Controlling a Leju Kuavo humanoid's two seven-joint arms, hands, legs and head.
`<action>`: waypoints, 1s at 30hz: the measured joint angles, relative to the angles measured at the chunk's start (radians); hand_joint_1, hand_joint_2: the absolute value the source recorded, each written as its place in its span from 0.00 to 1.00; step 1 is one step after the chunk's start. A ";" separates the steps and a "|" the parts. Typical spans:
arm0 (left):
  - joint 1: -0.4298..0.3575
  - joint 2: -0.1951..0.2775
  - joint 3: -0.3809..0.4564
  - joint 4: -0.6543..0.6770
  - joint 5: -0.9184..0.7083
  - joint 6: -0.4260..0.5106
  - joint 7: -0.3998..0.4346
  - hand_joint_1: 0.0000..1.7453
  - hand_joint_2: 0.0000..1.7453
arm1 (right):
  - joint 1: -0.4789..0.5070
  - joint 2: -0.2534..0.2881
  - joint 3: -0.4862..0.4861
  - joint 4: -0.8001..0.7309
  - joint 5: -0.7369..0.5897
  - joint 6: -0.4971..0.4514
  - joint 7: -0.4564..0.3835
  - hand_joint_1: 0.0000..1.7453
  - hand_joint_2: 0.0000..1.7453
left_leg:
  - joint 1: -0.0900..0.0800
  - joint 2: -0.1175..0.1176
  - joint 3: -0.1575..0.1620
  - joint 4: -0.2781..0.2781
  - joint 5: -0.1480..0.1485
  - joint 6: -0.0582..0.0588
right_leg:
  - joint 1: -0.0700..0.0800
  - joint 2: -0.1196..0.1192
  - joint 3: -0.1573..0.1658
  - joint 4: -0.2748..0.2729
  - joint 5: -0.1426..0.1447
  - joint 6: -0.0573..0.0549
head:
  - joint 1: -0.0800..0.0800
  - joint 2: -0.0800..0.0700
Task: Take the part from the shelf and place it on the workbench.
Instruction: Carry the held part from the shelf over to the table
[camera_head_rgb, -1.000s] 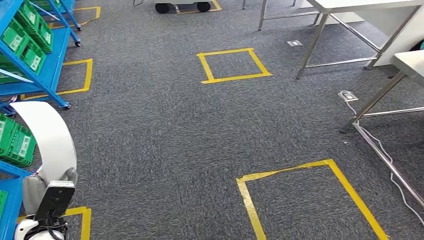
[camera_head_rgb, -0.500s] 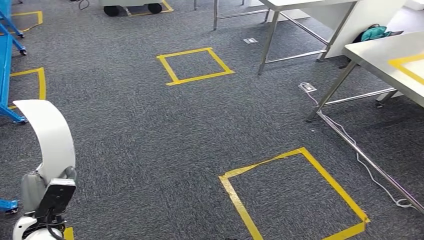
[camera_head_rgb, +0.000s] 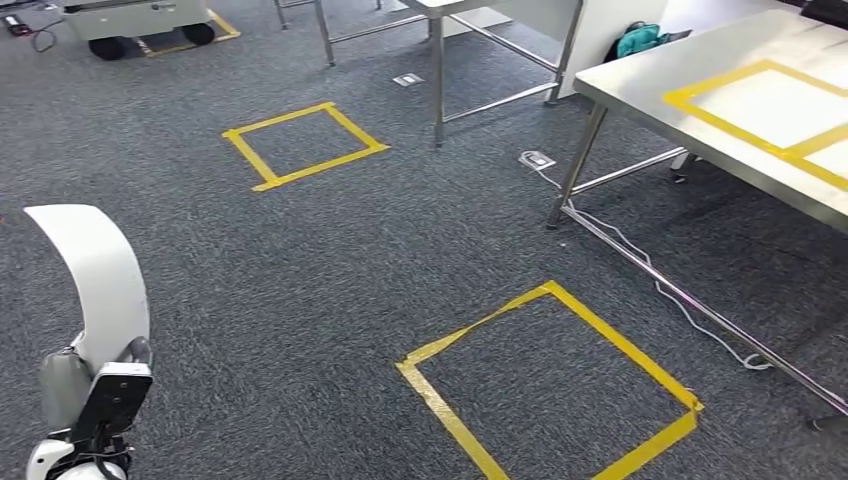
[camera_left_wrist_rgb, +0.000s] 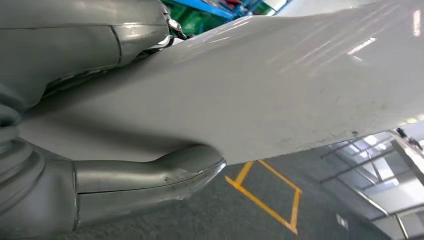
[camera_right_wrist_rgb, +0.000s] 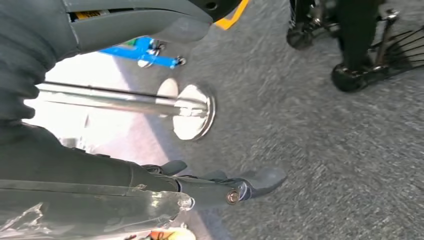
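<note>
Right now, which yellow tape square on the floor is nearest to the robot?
The large square beside the workbench; the small square lies farther ahead.

Light: bright, even, from overhead.
Shadows: soft, under the desk (camera_head_rgb: 640, 90) at far right.
Glare: streaks across the white part (camera_left_wrist_rgb: 300, 85); blown-out patch in right wrist view.
Blur: carpet (camera_right_wrist_rgb: 325, 150) smeared in right wrist view.
Focus: head view sharp throughout.

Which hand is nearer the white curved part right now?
Left. The left hand grips the white curved part, fingers on both faces in the left wrist view. The right hand hangs over the grey carpet, holding nothing, with the part nowhere near it.
</note>
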 joint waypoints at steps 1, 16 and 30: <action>0.001 0.001 0.000 0.001 0.000 0.000 0.000 1.00 1.00 | 0.001 0.000 -0.001 0.001 0.000 0.000 -0.002 0.00 1.00 | 0.000 -0.002 -0.022 0.009 0.023 -0.001 | -0.001 0.017 0.009 0.000 -0.007 0.001 | 0.000 0.000; 0.010 0.005 -0.016 0.004 -0.043 0.027 0.001 1.00 1.00 | 0.002 -0.002 -0.004 0.012 0.006 0.001 -0.005 0.00 1.00 | -0.003 0.008 0.125 -0.267 0.116 0.050 | -0.006 -0.028 -0.148 0.284 -0.139 0.056 | 0.013 0.000; 0.013 0.011 -0.042 0.005 -0.056 0.043 0.000 1.00 1.00 | -0.009 -0.005 -0.012 0.017 0.009 0.002 -0.007 0.00 1.00 | -0.006 0.001 0.055 -0.016 -0.043 0.004 | 0.008 -0.013 -0.065 0.020 0.049 -0.010 | -0.002 0.000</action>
